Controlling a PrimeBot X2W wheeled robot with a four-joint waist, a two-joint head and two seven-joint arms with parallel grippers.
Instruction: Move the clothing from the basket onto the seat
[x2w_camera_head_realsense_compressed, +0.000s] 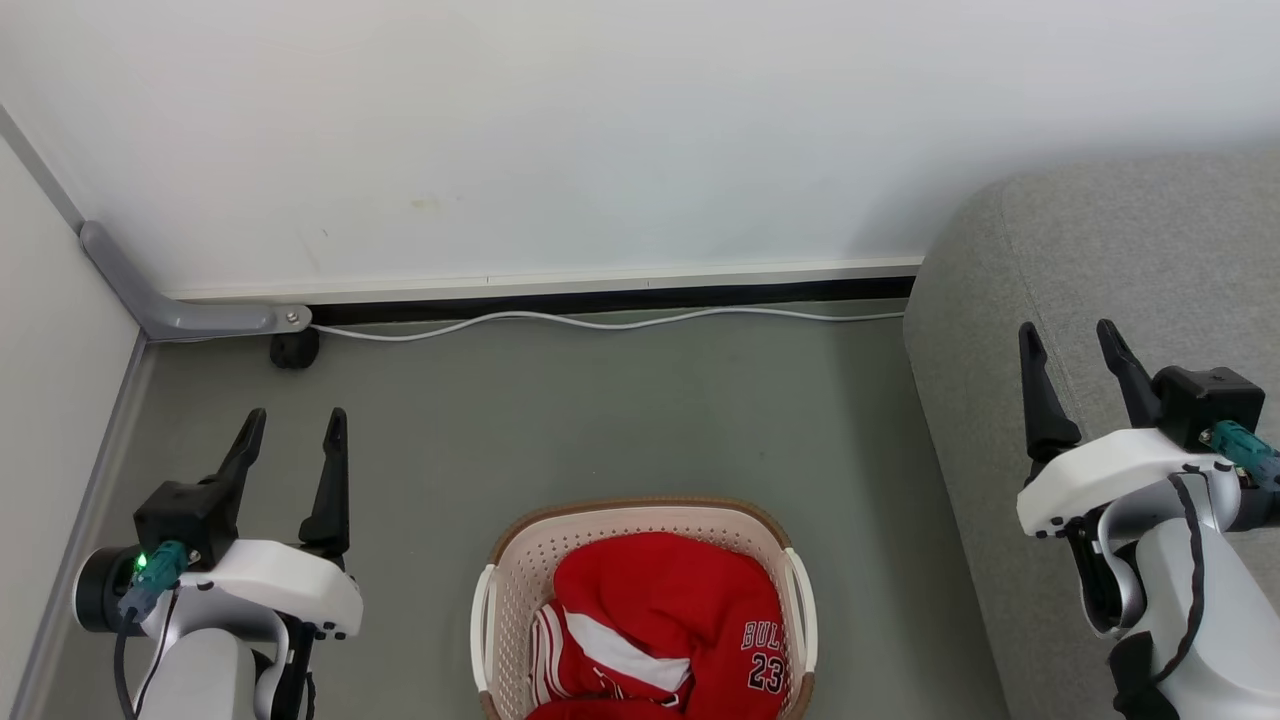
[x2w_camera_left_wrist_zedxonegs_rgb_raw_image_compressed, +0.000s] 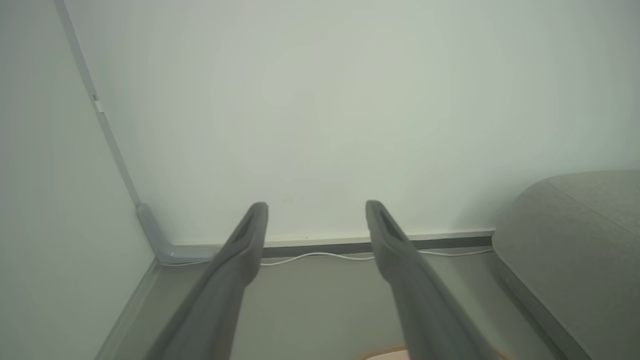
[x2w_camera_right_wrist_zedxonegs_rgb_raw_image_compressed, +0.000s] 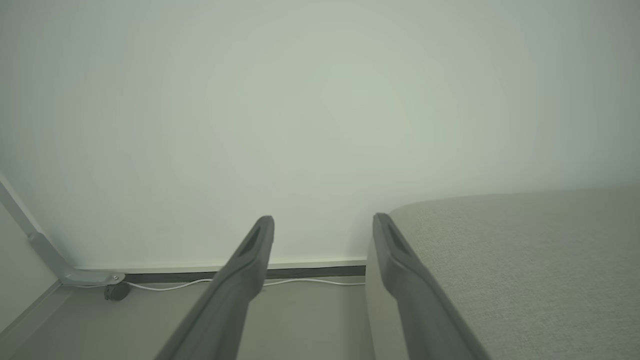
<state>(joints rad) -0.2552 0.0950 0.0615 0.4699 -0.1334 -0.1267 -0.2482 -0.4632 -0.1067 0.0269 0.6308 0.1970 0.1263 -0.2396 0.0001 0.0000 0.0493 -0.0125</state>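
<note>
Red sports clothing (x2w_camera_head_realsense_compressed: 660, 620) with white stripes, one piece lettered with a dark 23, lies heaped in the oval cream plastic basket (x2w_camera_head_realsense_compressed: 520, 580) with its brown woven-look rim. The basket sits between the two pincers, behind their tips and nearer the robot's body. It is to the right of the left pincer (x2w_camera_head_realsense_compressed: 297, 415) and to the left of the right pincer (x2w_camera_head_realsense_compressed: 1065, 328), well apart from both. Each pincer has its two long dark fingers spread wide with nothing between them. The right one hangs by the rounded edge of the large grey fabric seat (x2w_camera_head_realsense_compressed: 1100, 250), which stretches away beyond and to the right of it. Nothing has been lifted yet, I'd judge. The risk from here is that a pincer dipping in pinches only a top fold, so one garment drags the other half out. A finger could also snag the perforated wall and tip the light basket. A trailing hem might then drop short of the seat.
</note>
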